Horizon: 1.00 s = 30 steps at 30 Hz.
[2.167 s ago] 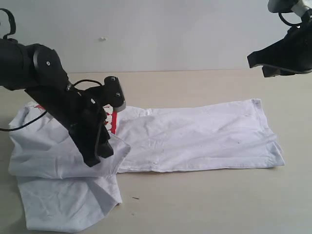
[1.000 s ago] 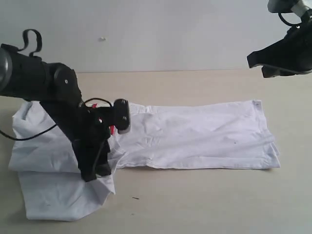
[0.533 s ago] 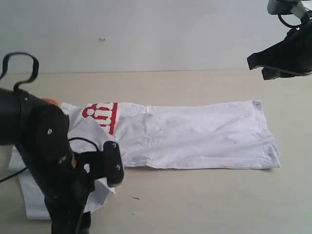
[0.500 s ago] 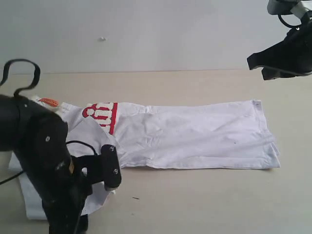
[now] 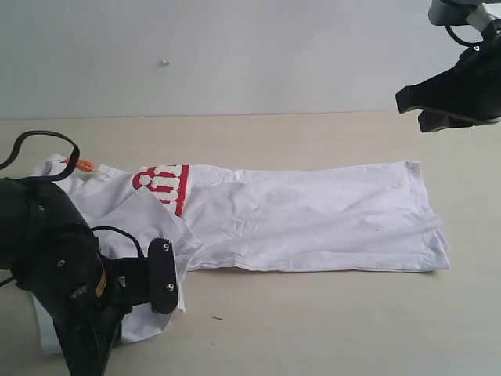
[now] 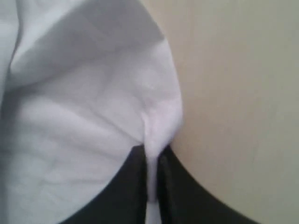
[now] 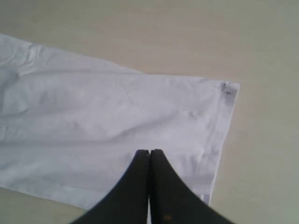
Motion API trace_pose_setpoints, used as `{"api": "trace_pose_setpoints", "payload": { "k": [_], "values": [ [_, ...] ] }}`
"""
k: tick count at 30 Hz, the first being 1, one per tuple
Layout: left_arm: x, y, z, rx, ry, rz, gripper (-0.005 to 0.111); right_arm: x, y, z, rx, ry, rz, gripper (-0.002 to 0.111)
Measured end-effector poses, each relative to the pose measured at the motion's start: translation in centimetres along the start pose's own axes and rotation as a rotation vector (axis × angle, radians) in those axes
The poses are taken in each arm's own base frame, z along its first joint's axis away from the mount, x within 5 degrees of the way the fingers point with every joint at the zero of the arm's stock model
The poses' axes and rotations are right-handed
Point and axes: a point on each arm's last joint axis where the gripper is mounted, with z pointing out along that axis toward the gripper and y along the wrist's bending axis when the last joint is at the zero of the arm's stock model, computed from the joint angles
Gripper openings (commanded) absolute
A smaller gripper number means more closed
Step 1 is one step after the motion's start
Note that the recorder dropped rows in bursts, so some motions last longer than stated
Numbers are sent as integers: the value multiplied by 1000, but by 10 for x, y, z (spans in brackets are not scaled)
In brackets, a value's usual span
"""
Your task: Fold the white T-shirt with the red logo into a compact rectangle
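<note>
White cotton, thin and limp: the white T-shirt [image 5: 313, 219], laid out as a long narrow band along the tan table [image 5: 313, 329], hem end towards the right of the exterior view, collar end towards the left. There, the orange neck tag [image 5: 81, 164] in plain sight and the red logo [image 5: 166, 185] face up near it, partly under a loose flap of cloth. Bunched and layered at that left end, smoother towards the hem. Pinched at the near left edge by the left gripper [image 6: 152, 158], fingers clamped on a narrow ridge of fabric, bare table just beside. Well above the hem end, the right gripper [image 7: 149, 156], fingers pressed together on nothing, clear of the cloth. Probably very light and quite without stiffness: bound to sag, trail and crease wherever unsupported, and apt to slide on the smooth tabletop, dragging lower layers along. Not fragile. Best taken at an edge or corner, where a hem or seam gives a thicker bite, pinching through every layer at once. From a single hold, likely to droop on both sides, so better carried low and laid over slowly. Thicker at the raised lettering, so probably easier to crease beside the logo than across it.
</note>
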Motion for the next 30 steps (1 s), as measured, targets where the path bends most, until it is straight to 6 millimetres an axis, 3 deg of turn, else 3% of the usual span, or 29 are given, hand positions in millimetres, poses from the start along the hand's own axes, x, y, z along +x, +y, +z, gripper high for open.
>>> {"api": "trace_pose_setpoints", "payload": {
  "k": [5,13,20,25,30],
  "values": [
    [-1,6,-9,6,64,8,0,0,0,0,0,0,1,0],
    [-2,15,-56,-44,12,102,0,0,0,0,-1,0,2,0],
    [-5,37,-84,-270,-4,340,0,0,0,0,-1,0,2,0],
    [-21,55,-93,-478,-67,508,0,0,0,0,-1,0,2,0],
    [-38,65,-80,-586,-141,663,0,0,0,0,-1,0,0,0]
  ]
}}
